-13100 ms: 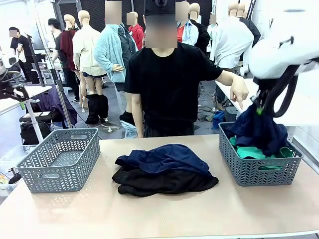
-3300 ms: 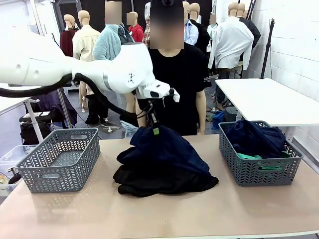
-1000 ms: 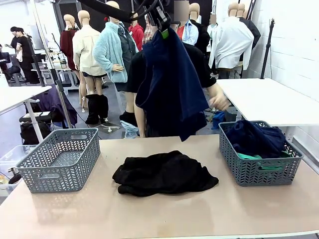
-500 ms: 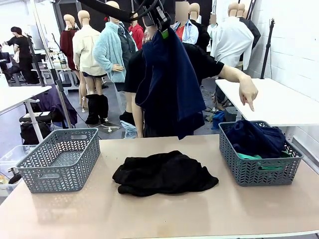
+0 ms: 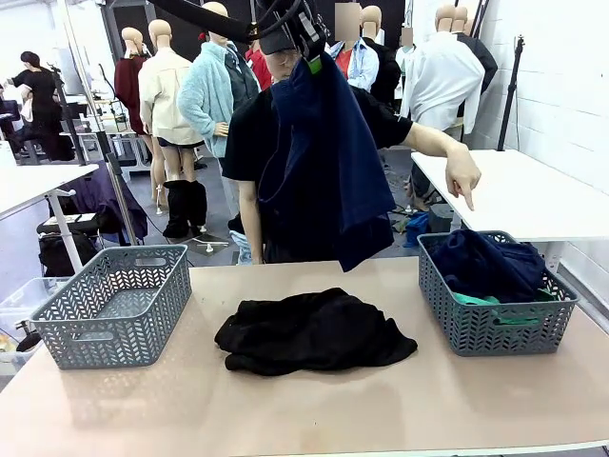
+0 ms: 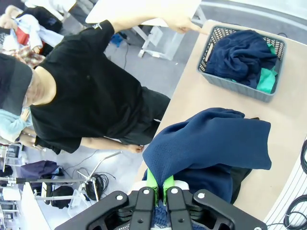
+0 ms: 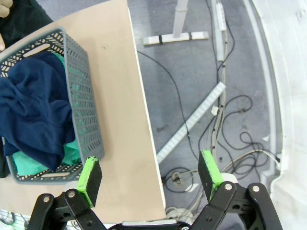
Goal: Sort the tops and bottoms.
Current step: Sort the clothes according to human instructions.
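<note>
High over the middle of the table (image 5: pixel 381 409), the left gripper (image 5: pixel 306 43) is pinched tight on a fold of a navy garment (image 5: pixel 324 162), which hangs down in front of the person (image 5: pixel 249 143) at the far side and hides most of their chest. The gripper itself is partly cut off by the top edge in the front view. In the left wrist view its green pads (image 6: pixel 152 179) are pressed together on the cloth, and the navy garment (image 6: pixel 206 148) covers most of what lies under it. It is too bunched to tell what kind of garment it is. A black garment (image 5: pixel 314 333) lies crumpled on the middle of the table, its shape also hard to make out. The person's hand (image 5: pixel 463 176) points down over the right basket (image 5: pixel 495 328), where the navy shirt (image 5: pixel 485 267) lies on top of the green shirt (image 5: pixel 481 298), leaving just strips of green showing. The right gripper (image 7: pixel 148 165) hangs with its jaws wide apart and nothing between them, off the table's right edge beside that basket (image 7: pixel 79 96). The left basket (image 5: pixel 124 314) stands at the table's left end.
</note>
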Available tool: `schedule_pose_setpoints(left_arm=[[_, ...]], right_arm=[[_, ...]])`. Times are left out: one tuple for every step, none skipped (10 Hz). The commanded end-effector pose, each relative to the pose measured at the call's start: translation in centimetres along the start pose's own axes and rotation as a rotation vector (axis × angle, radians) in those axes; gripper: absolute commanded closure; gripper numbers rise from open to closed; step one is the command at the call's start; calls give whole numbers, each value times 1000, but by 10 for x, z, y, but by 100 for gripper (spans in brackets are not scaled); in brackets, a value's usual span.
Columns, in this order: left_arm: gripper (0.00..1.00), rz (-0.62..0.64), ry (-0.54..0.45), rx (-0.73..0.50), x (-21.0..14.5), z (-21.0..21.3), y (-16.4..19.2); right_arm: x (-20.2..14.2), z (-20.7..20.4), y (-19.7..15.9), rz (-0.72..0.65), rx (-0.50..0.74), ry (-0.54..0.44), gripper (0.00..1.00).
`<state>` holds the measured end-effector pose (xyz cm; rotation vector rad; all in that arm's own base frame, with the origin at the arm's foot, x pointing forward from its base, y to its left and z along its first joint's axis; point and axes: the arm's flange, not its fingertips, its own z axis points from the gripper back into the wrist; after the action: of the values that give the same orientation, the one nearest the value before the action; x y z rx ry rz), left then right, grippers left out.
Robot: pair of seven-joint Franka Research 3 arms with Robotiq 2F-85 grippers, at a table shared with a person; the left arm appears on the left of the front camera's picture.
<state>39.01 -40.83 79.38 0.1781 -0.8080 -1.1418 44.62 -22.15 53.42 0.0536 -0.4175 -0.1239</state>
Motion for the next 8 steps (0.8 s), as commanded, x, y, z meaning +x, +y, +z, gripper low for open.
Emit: schedule_pose_setpoints(left_arm=[[100, 0, -12, 11, 3, 5, 4], [100, 0, -12, 11, 3, 5, 4], [100, 0, -12, 11, 3, 5, 4], [100, 0, -12, 11, 3, 5, 4], [100, 0, -12, 11, 3, 5, 4], [100, 0, -12, 11, 3, 5, 4], [100, 0, -12, 11, 3, 5, 4], [100, 0, -12, 11, 3, 5, 4]], right_arm=[[0, 0, 0, 6, -15, 9, 0], [0, 0, 0, 6, -15, 9, 0], [0, 0, 0, 6, -15, 9, 0], [0, 0, 0, 6, -15, 9, 0], [0, 0, 0, 6, -15, 9, 0], [0, 0, 0, 6, -15, 9, 0], [0, 0, 0, 6, -15, 9, 0], [0, 0, 0, 6, -15, 9, 0]])
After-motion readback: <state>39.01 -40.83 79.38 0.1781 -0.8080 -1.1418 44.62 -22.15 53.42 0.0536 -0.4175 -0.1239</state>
